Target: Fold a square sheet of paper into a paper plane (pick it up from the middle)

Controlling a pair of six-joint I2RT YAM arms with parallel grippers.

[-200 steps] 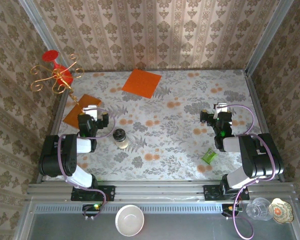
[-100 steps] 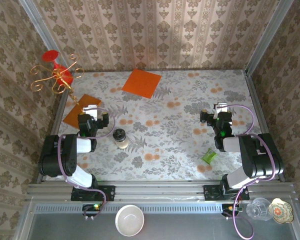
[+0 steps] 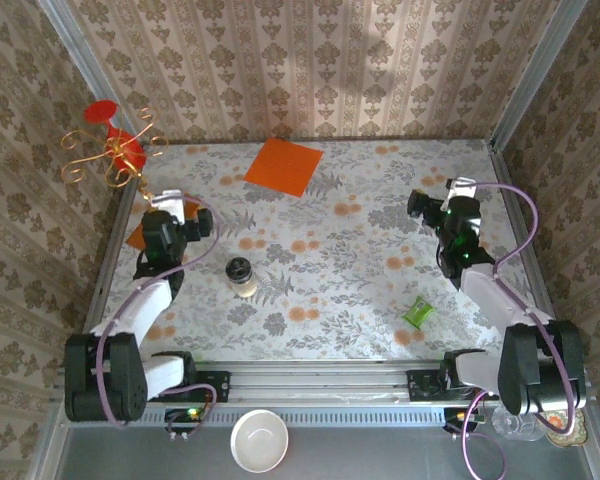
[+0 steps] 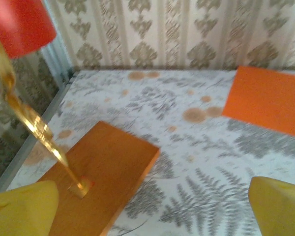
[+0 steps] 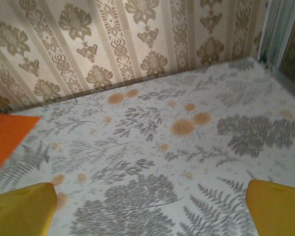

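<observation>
The square sheet of paper [image 3: 283,166] is seen lying flat on the table [image 3: 360,290], near the back wall and left of centre, untouched. The left gripper [image 3: 173,210] hovers near the amber sheet [image 3: 136,238] under the gold stand [image 3: 115,155]. Its yellow fingers [image 4: 22,206] are spread wide with nothing between them. The right gripper [image 3: 460,192] is placed far right, well apart from the paper, its fingers [image 5: 278,204] likewise spread. A jar [image 3: 242,277] and a green packet [image 3: 417,313] are noted nearer the arms.
</observation>
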